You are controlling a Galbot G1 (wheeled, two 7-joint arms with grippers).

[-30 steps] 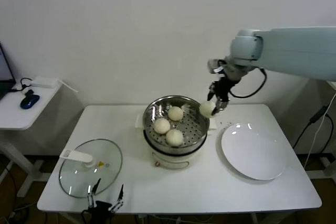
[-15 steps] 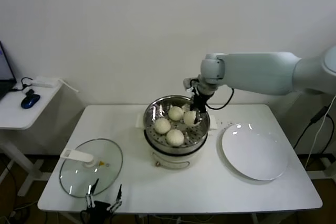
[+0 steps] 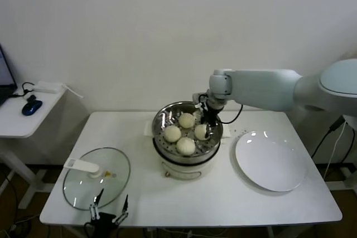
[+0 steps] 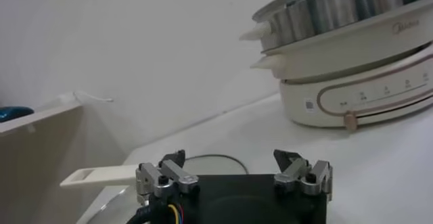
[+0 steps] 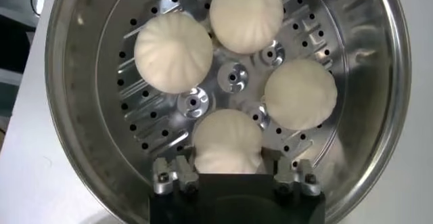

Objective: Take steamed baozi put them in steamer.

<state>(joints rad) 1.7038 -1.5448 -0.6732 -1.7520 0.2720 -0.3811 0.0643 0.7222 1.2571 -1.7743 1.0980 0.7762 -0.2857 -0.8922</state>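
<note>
Four cream-white buns [image 5: 228, 141] were seen lying on the perforated tray inside the shiny steel steamer [image 3: 187, 128], grouped around the tray's centre without being stacked. In the head view they were placed at the far side [image 3: 186, 120], the left [image 3: 172, 133], the near side [image 3: 185, 146] and the right [image 3: 201, 131]. The right-hand bun was found between the fingers [image 5: 165, 176] of the right gripper [image 3: 207, 127], which was lowered into the pot from behind and to the right. In the right wrist view one finger was seen just beside each flank of that bun; whether they were touching it or slightly parted from it could not be told. The bun was resting on the tray.

The steamer was set on a cream-white electric base [image 4: 365, 90] at the middle of the white counter [image 3: 223, 199]. A flat white plate [image 3: 270, 161] was lying to its right, near but apart. A round glass lid [image 3: 96, 176] with a white handle was lying flat at the counter's front left. The left gripper [image 3: 107, 207] was held low at the counter's front edge, just beside the lid, with its fingers [image 4: 162, 175] spread and nothing between them. A small side table [image 3: 25, 116] with a blue mouse [image 3: 31, 106] was seen further left.
</note>
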